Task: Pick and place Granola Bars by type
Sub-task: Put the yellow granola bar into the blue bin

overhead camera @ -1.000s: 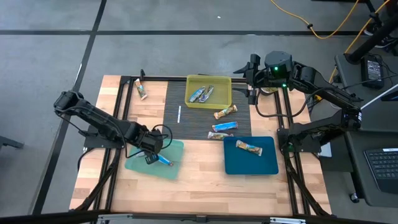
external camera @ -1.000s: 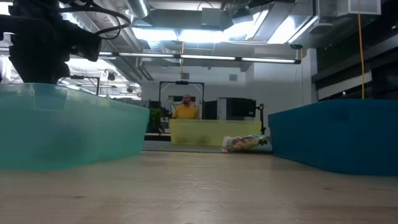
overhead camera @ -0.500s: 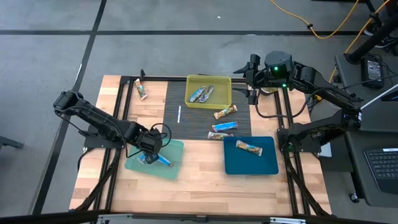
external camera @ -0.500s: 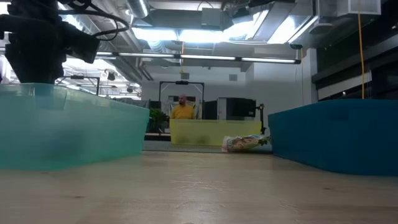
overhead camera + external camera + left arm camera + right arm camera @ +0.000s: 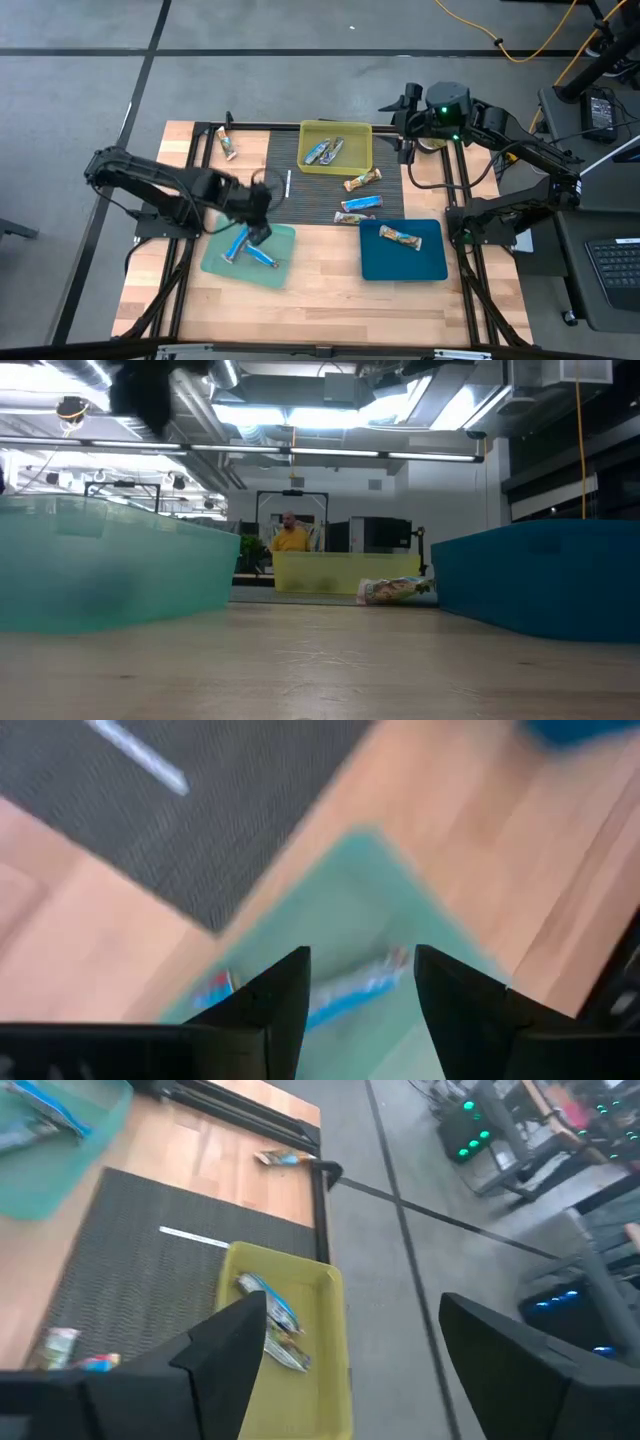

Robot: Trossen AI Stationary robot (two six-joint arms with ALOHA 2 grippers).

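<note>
we're partway: 2 blue bars (image 5: 247,248) lie in the teal tray (image 5: 285,270), 2 silvery bars (image 5: 326,151) in the yellow tray (image 5: 310,128), 1 tan bar (image 5: 401,237) in the blue tray (image 5: 430,268). 4 loose bars (image 5: 360,195) remain on the surface (image 5: 320,300). left gripper (image 5: 256,232) hangs empty above the teal tray, jaws apart; right gripper (image 5: 405,100) parked wide.

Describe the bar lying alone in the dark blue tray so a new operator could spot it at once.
Start at the dark blue tray, the one nearest the right arm's base on the wooden table. The only thing in it is a tan-and-green wrapped granola bar, lying near the tray's far edge. The loose bars just beyond that edge lie on the dark mat, not in a tray.
</note>
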